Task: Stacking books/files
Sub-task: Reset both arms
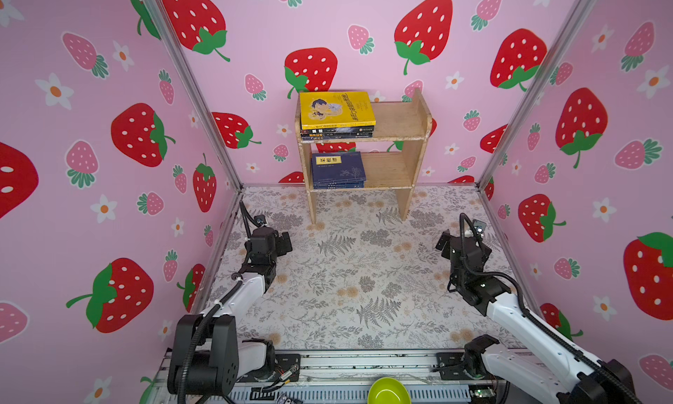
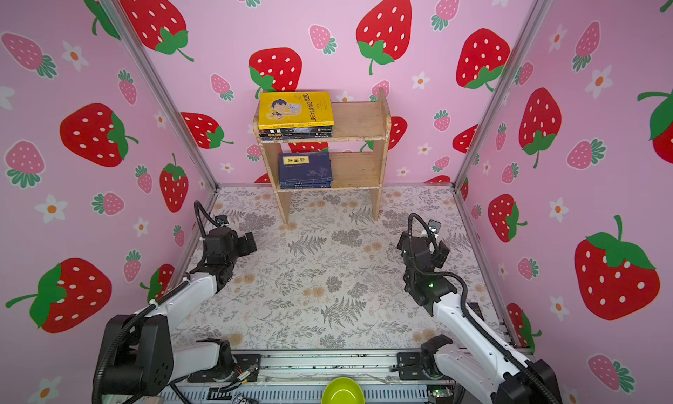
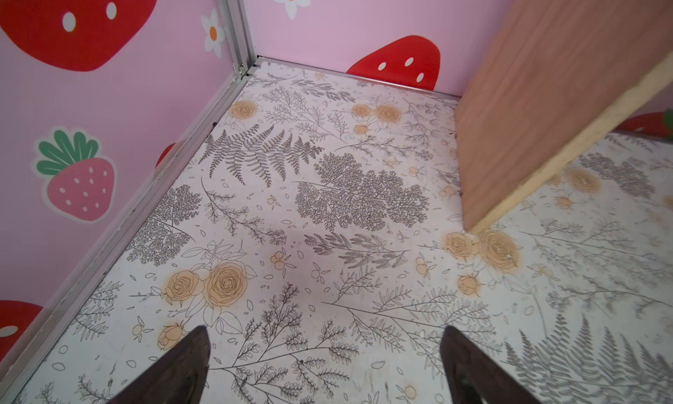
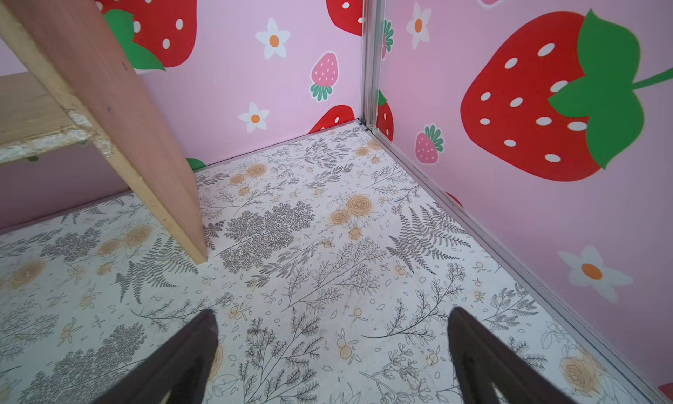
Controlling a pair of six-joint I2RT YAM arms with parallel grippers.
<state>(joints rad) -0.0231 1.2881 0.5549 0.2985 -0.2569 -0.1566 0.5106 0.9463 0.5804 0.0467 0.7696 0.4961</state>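
The books stand in two flat stacks on the left side of a wooden shelf, in both top views. On the upper board a yellow book tops a few dark ones. On the lower board lies a navy stack with a yellow label. My left gripper hovers low over the mat, left of the shelf, open and empty. My right gripper is on the right side, open with nothing between its fingers. Neither wrist view shows a book.
The shelf's legs stand on the floral mat near the back wall. Pink strawberry walls with metal frame posts close in three sides. A green bowl sits at the front rail.
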